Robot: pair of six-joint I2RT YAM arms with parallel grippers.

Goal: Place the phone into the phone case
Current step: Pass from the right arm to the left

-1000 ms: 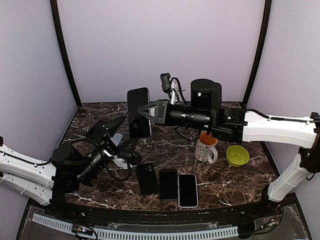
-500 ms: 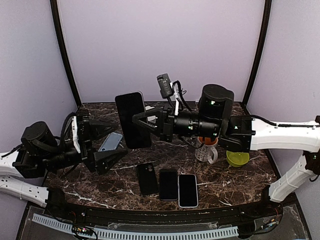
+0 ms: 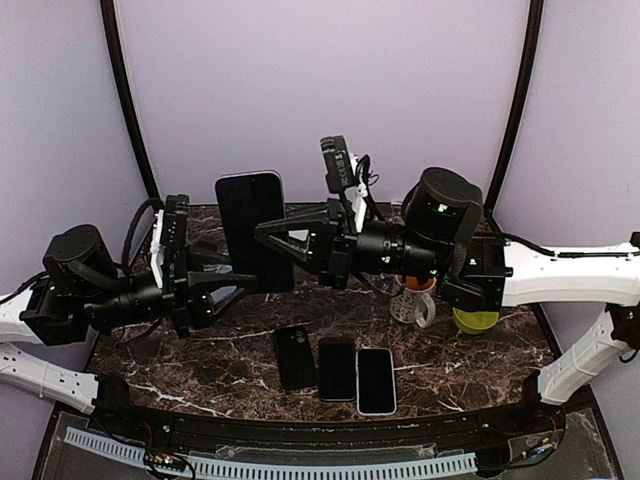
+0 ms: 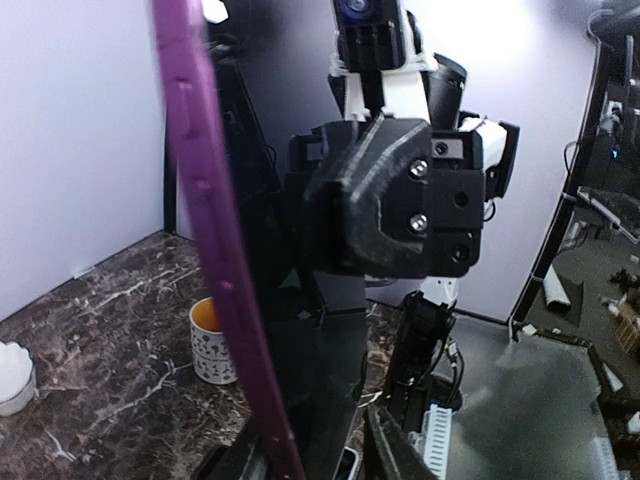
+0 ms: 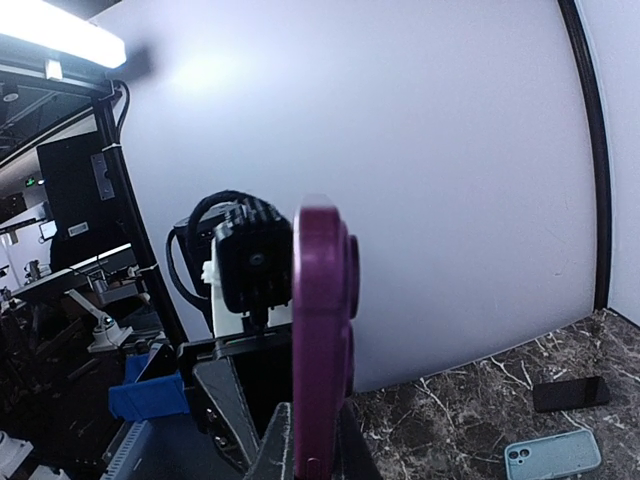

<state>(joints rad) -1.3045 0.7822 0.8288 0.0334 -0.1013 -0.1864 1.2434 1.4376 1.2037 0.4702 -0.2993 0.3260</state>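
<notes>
Upright in mid-air, the purple-edged black-screened phone is pinched by the right gripper, while the left gripper, newly raised, straddles its lower end open-fingered, suggesting a handover before the pale-blue phone case.

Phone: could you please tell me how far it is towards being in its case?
Done: the phone is lifted, clamped upright in the right gripper. In hand: the open left gripper straddles its lower part. Left: casing it; the black case lies flat below.
</notes>
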